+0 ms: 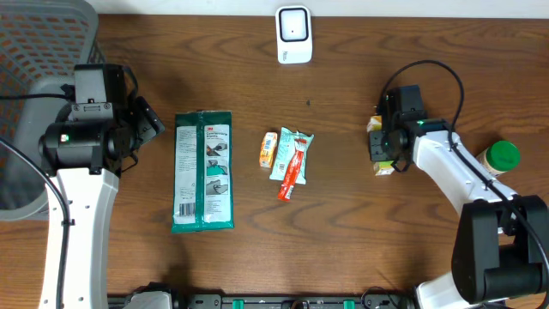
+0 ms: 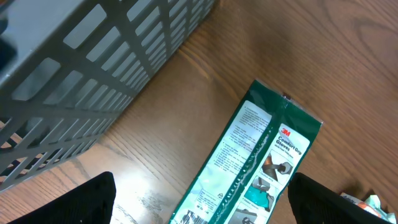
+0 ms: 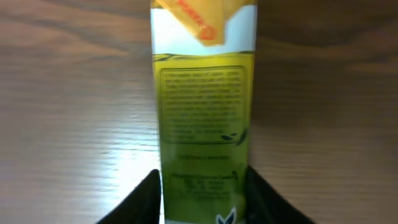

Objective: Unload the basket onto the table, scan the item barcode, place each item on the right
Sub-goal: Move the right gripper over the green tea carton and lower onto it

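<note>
A brown wood-grain table (image 1: 343,232) fills the overhead view, with a thin strip of pale wall (image 1: 429,7) along its far edge. At the far middle of the table stands a small white barcode scanner with a dark window (image 1: 293,34). A grey plastic lattice basket (image 1: 43,34) sits at the far left corner, and the left wrist view shows its slatted wall (image 2: 93,74) rising from the wood. Near it the left gripper (image 1: 150,120) hangs above the table with its fingers spread wide apart and nothing between them (image 2: 202,186). Just beyond them lies a long flat green-and-white packet of gloves (image 1: 202,172), flat on the wood and printed side up (image 2: 249,162). At the table's middle lie a small orange-and-yellow sachet (image 1: 269,148) and, touching it on the right, a teal packet with a red strip (image 1: 293,159). Well to the right, the right gripper (image 1: 382,146) is clamped on a yellow-green rectangular carton (image 1: 383,168). In the right wrist view its dark fingers press both long sides of the carton (image 3: 202,106), whose panel of small print faces the camera; the text is too blurred to read, and I cannot tell whether the carton rests on the wood. A jar with a green lid (image 1: 502,157) stands near the right edge, apart from the carton.
</note>
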Controlling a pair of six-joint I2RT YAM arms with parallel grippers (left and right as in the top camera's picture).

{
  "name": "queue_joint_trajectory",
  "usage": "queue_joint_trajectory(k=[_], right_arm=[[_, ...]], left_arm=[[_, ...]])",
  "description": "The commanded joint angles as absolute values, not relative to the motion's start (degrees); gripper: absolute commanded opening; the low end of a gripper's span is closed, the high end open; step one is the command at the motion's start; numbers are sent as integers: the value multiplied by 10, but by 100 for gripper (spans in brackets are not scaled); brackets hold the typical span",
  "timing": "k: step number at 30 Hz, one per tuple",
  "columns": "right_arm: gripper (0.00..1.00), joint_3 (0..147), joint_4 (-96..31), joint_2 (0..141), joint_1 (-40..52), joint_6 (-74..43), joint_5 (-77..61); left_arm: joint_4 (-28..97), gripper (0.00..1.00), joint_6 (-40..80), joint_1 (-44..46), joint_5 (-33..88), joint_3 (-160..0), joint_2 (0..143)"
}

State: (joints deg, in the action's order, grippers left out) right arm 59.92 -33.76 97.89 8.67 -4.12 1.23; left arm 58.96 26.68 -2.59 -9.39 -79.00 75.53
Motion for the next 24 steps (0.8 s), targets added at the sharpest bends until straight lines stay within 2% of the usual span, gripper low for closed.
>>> queue_joint_trajectory(k=[1,7,14,24], right_arm=[[43,600,-338,979,114,-43,-80],[47,600,-338,979,143,-84,-124],[48,600,-336,979,158,-112,-112],[43,600,-338,979,157,-163,-43]], left_arm=[[591,89,260,-28,-101,-794,752],[591,89,260,-28,-101,-794,752],[591,89,260,-28,-101,-794,752],[592,89,260,-28,-101,-794,752]])
